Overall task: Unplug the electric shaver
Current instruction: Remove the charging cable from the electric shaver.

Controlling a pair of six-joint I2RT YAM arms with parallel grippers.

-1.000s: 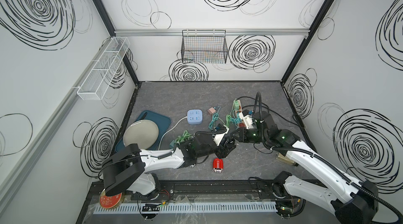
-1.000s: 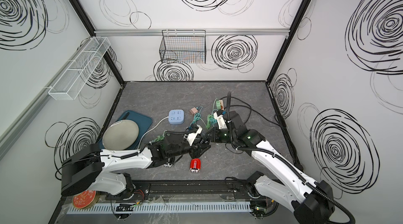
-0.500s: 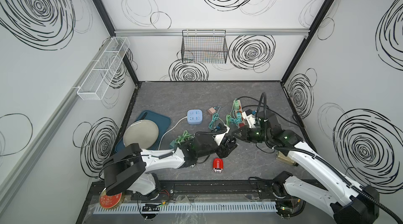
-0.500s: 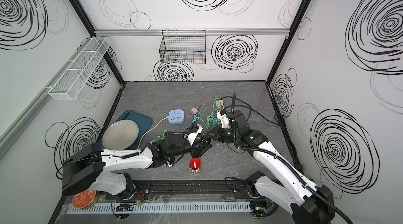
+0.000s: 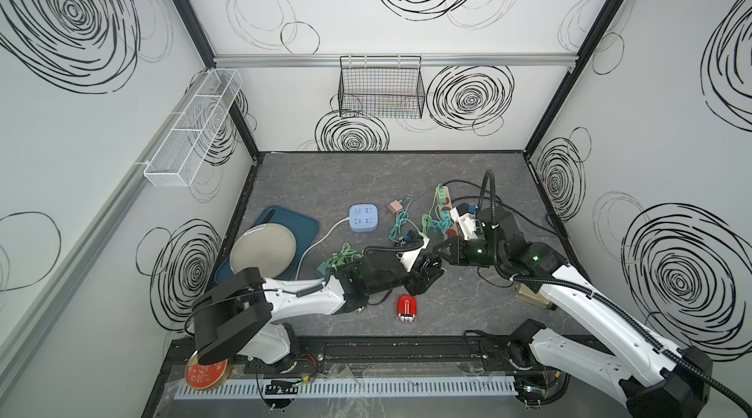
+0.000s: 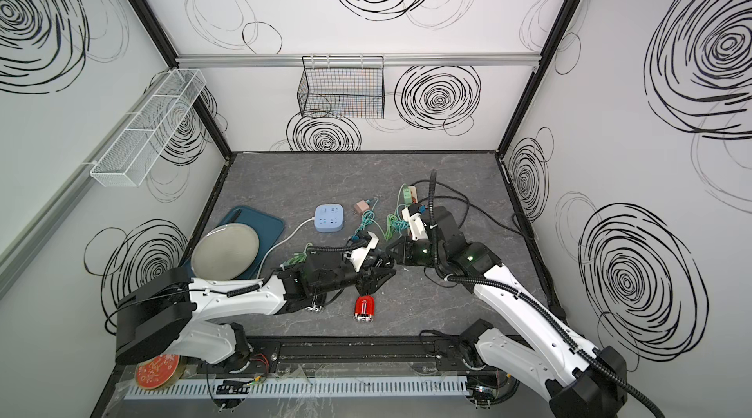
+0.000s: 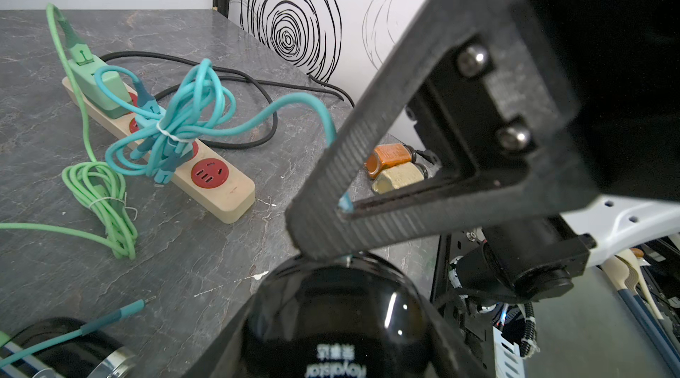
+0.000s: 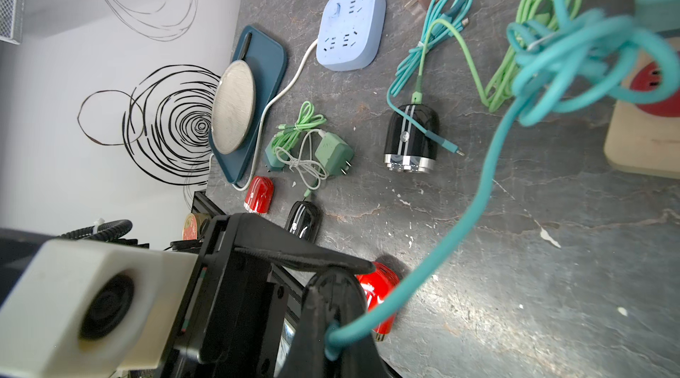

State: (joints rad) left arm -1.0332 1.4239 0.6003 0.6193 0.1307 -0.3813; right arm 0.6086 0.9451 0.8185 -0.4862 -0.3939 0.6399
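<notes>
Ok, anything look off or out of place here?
Mostly cable clutter. The teal cable hangs in the air, from a tied bundle lying across the power strip sockets to the shut right gripper, beside the black shaver in the left gripper. White chipped spots mark the tabletop. Nothing looks spilled.

We find the cell brightly and evenly lit from overhead: white walls [image 5: 285,102] flat, the grey bench [image 5: 366,176] carrying only soft, short shadows. Frame posts [image 5: 580,49] splay toward the corners in both top views. Close up in the left wrist view, the black shaver [image 7: 331,321] blurs and catches glare. In the right wrist view, the teal cable [image 8: 489,173] goes soft at its near loops.
</notes>
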